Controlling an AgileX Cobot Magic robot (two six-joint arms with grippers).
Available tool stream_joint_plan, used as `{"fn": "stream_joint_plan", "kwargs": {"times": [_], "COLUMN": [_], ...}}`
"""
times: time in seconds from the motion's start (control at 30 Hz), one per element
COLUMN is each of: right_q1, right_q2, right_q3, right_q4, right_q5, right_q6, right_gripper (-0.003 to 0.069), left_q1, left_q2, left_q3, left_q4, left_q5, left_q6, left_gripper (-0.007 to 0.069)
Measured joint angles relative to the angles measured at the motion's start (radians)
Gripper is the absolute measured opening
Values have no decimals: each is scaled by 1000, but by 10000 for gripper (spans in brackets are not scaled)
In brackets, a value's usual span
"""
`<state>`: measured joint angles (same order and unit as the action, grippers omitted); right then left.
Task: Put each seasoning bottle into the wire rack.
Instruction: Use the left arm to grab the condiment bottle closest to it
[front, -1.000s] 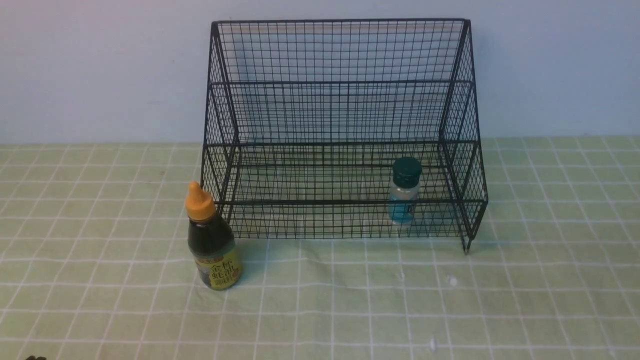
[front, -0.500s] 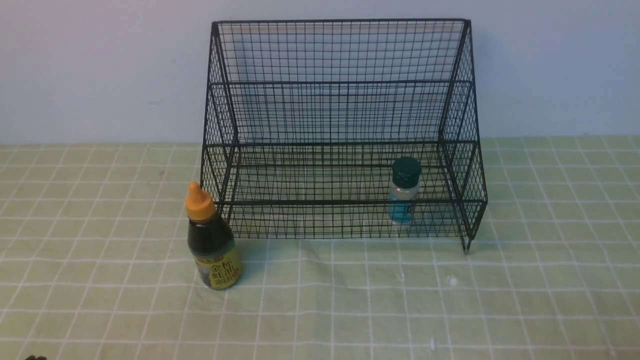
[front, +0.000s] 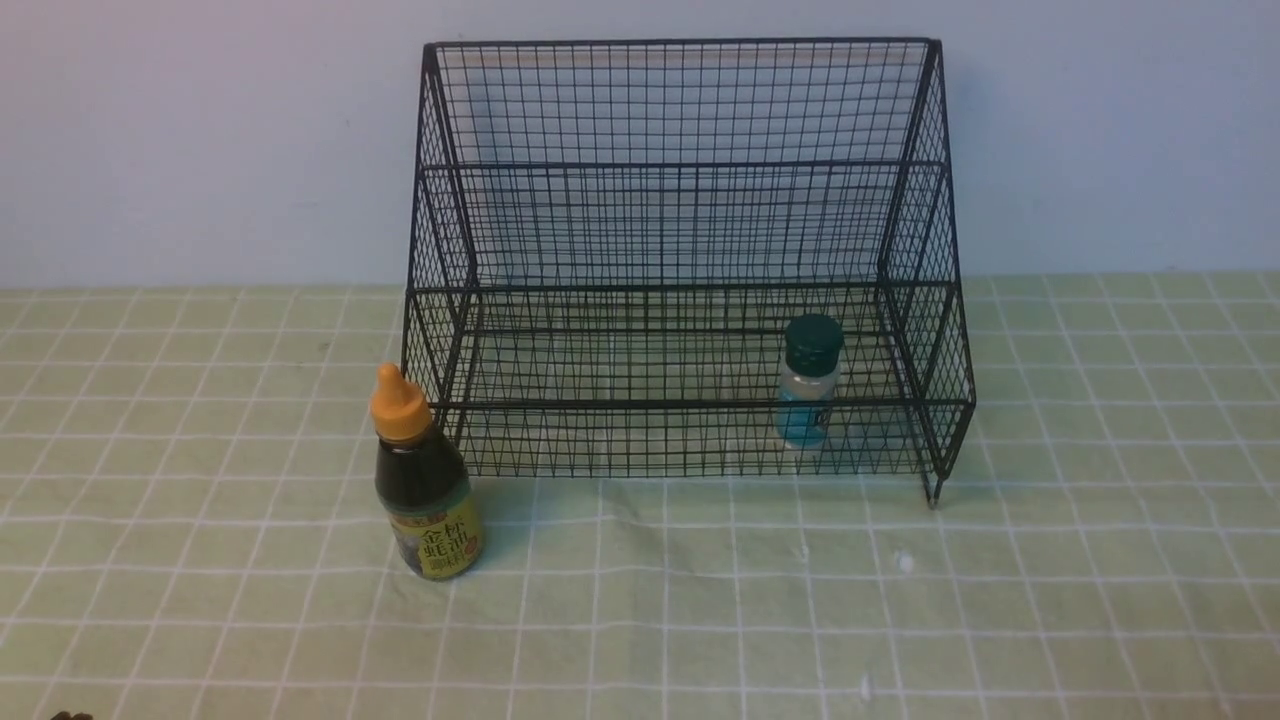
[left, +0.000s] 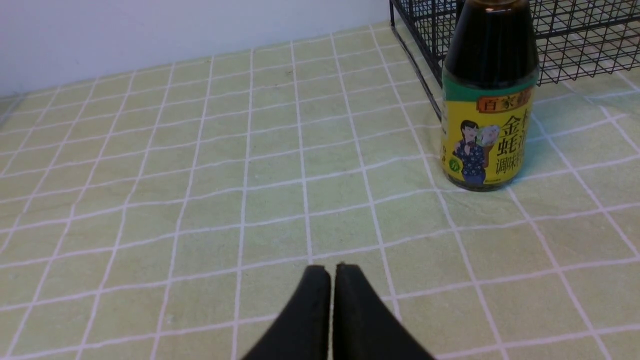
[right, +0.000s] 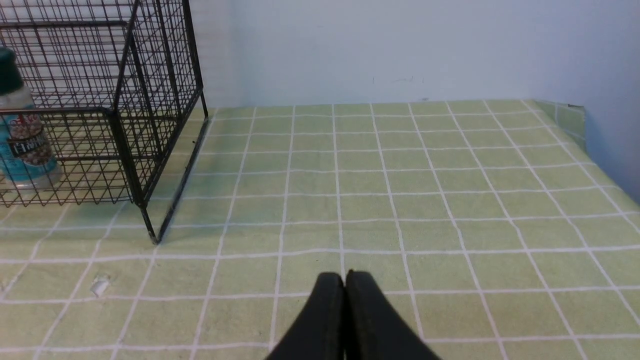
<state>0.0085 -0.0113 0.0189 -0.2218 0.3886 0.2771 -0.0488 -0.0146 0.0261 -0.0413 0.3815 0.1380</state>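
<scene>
Left gripper (left: 331, 270) seemingly near sauce bottle (left: 487, 115)

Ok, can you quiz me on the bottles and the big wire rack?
1. True or false: the dark sauce bottle stands outside the wire rack.
2. What colour is the cap of the small jar in the rack? A orange, B dark green, C red.
3. Fill in: the left gripper and right gripper are both ____.

Key: 1 true. 2 B. 3 shut.
</scene>
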Motion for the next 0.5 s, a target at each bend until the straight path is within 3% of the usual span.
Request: {"fn": "stream_joint_plan", "kwargs": {"times": [0.5], "right_q1": [0], "right_q2": [0], "right_q3": [0], "right_q4": [0], "right_q5": [0], "right_q6": [-4], "right_gripper": [-15], "left_q1": [0], "left_q2": [0], "left_q3": [0], "left_q4": [10], "left_q5": [-1], "left_q6": [11], "left_gripper": [-6]}}
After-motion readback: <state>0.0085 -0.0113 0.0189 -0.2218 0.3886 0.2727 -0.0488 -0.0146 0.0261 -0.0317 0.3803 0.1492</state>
